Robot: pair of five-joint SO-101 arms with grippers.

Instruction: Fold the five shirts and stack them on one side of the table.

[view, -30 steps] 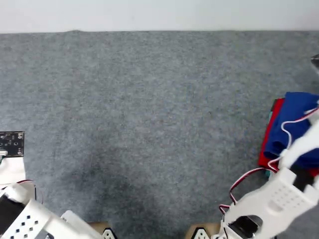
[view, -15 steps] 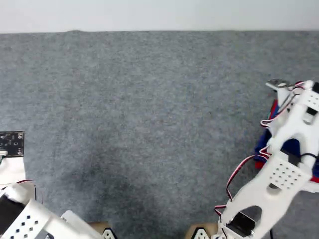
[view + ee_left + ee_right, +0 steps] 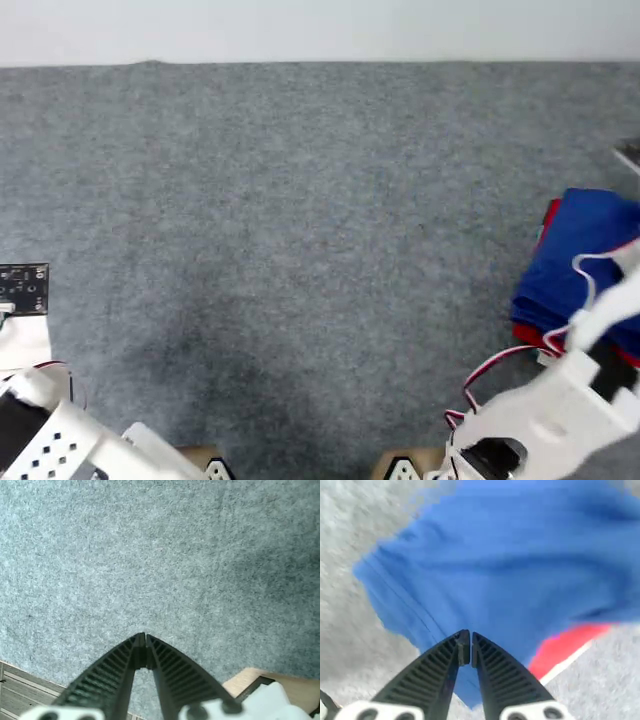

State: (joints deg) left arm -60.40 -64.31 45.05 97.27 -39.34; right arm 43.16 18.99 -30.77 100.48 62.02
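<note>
Shirts (image 3: 575, 285) lie stacked at the right edge of the mat (image 3: 300, 200), a blue shirt (image 3: 510, 570) on top and a red shirt (image 3: 567, 647) showing beneath. The right gripper (image 3: 468, 639) hangs over the blue shirt, tips pressed together, holding nothing. The left gripper (image 3: 145, 641), likewise closed and empty, hangs above bare mat.

— What do we have carrying everything here?
— We see a table (image 3: 300, 220) covered edge to edge in grey felt; at the right edge of the high view we find a folded blue shirt (image 3: 585, 260), a red shirt (image 3: 528, 332) showing beneath it.
— And on the left?
— At the left edge lies a small black board (image 3: 22, 288); that is all we can tell.
</note>
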